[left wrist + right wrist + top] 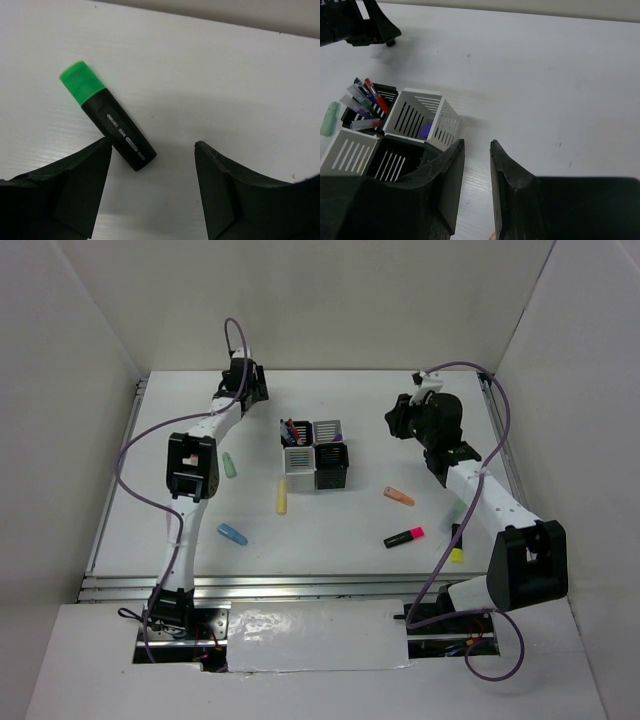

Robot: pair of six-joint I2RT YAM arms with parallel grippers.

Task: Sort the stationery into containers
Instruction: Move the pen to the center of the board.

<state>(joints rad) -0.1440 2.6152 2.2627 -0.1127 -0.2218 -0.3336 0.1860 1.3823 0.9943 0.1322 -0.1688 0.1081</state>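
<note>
From above, the left gripper [243, 378] is seen at the far left of the table, clearly nearer the target than the right gripper [402, 420], whose jaws are nearly closed on nothing. At the left wrist, the green-capped highlighter [108, 122] is found lying flat on the table, its long axis diagonal, its black end just off the left finger [75, 175] of the wide-open, empty jaws.

Black highlighter [110, 120], green cap

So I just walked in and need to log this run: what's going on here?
Two arms are sorting pens and markers into a block of four cups. The left gripper, open, is over a green-capped black highlighter lying on the table, not gripping it. The right gripper is nearly closed, and nothing shows between its jaws. Pens already stand in one black cup; several markers lie loose.
</note>
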